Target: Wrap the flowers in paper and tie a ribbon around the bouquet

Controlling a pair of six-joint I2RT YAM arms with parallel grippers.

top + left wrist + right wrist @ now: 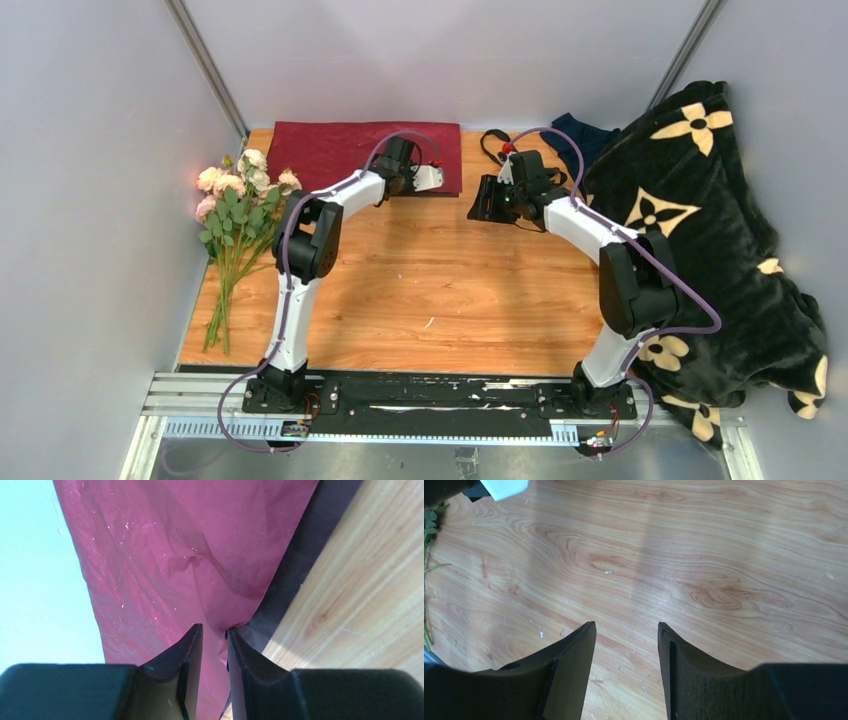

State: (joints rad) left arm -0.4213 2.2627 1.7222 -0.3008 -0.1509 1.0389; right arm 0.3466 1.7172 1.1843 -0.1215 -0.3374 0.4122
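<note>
Table (420, 290) wooden, grey walls | left fingers (192, 645) open astride paper (170, 555) edge | right fingers (579, 650) apart, empty

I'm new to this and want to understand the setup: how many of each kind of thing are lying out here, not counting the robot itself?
Flower bunches: 1, the flowers at the table's left edge
Paper sheets: 1, the paper, dark red, at the far edge
Ribbons: 1, the ribbon, black, far side near the right arm
Blankets: 1, the black blanket with cream motifs
Dark blue cloths: 1, the navy cloth
Total: 5

Black blanket (700, 230) with cream flower motifs heaped right; navy cloth (585, 135) behind.
</note>
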